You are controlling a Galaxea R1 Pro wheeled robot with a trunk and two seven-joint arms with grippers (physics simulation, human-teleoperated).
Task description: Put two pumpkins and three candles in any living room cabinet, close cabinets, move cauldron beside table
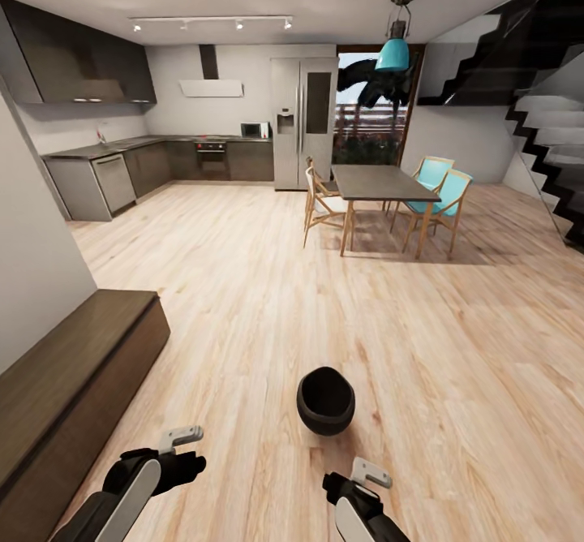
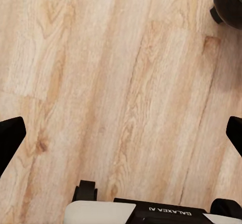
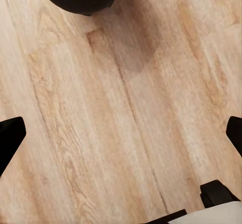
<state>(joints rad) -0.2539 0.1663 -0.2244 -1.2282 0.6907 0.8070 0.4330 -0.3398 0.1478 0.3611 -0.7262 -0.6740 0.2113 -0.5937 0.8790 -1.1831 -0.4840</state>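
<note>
Cauldron stood on floor at 12 o'clock of both spread-fingered, empty grippers: left, right; cabinet at 9 o'clock

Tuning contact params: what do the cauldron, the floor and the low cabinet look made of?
Cauldron: matte black, no highlights, reads as cast iron or similar, though the render leaves it open.
Floor: light wood planks, visible grain and seams, satin finish.
Cabinet: dark-brown wood or veneer, faint grain, low sheen.
</note>
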